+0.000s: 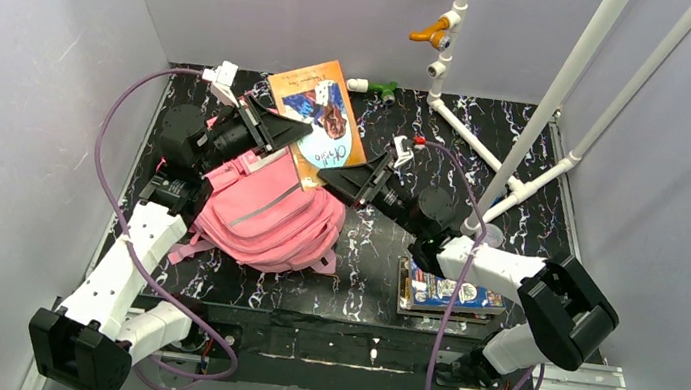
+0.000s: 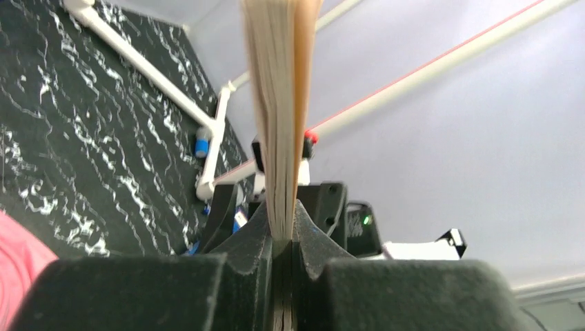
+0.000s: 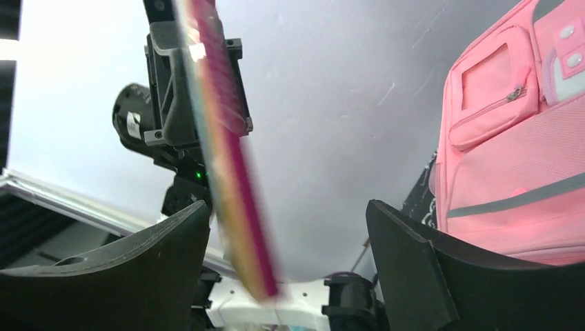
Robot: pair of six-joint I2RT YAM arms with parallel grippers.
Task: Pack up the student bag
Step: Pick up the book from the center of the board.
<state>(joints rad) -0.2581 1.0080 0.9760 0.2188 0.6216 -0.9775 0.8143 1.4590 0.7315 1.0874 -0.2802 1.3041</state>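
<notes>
Pink fabric student bag point(image 1: 268, 213) is lying slumped on the black marbled table point(image 1: 358, 298), toward 8 o'clock from the table's centre. I am not seeing, in any view, whether its main zip is open. I am reading the step in hand as getting the book point(image 1: 320, 116) into that bag.

To do it well, I am planning to find the bag's mouth first, then tip the book edge-down at the bag's 12 o'clock side. I would be feeding it in slowly so the soft wall is not folding under it.

- Left gripper point(image 2: 283, 231): pinching the book by its page edge, alone bearing it.
- Right gripper point(image 3: 286, 231): spread wide. The book's blurred edge is passing between its fingers point(image 3: 407, 248), and I cannot tell any contact.
- Stack of books point(image 1: 444, 294): waiting at 4 o'clock.

Materials:
- Bag: limp woven cloth with grey stripes and a zipped front pocket.
- Book: thin, flat and stiff, with a glossy orange cover and cream pages.
- Fingers: matte black, wedge-shaped.
</notes>
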